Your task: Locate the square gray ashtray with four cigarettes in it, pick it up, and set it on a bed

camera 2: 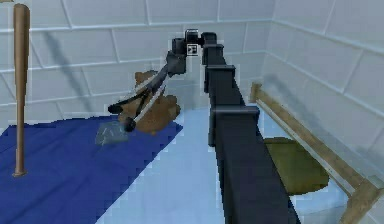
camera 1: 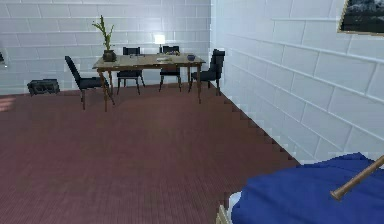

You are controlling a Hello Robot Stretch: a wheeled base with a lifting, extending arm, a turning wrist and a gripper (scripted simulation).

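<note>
White brick walls are closing in a room with a red-brown floor. In the forward view, going from the left, one dark box is sitting on the floor against the far wall. Next to it one wooden table is standing with four dark chairs set around it: one at each end and two along the far side. One potted plant is standing on the table's left end. One framed picture is hanging high on the wall at the right. A corner of the bed is showing at the lower right under a blue cover.

In the arm side view, one wooden baseball bat is standing upright at the left against the wall. A blue blanket is covering the left part of the bed, and a pale sheet is lying bare beside it. One small grey thing is sitting at the blanket's far edge, right at the fingertips of the gripper. Just behind it one brown teddy bear is sitting by the wall. With the fingers spread open, I can tell that the gripper is not holding anything. The dark arm is reaching up from the bottom edge. One olive pillow is lying at the right, inside the wooden bed frame.
</note>
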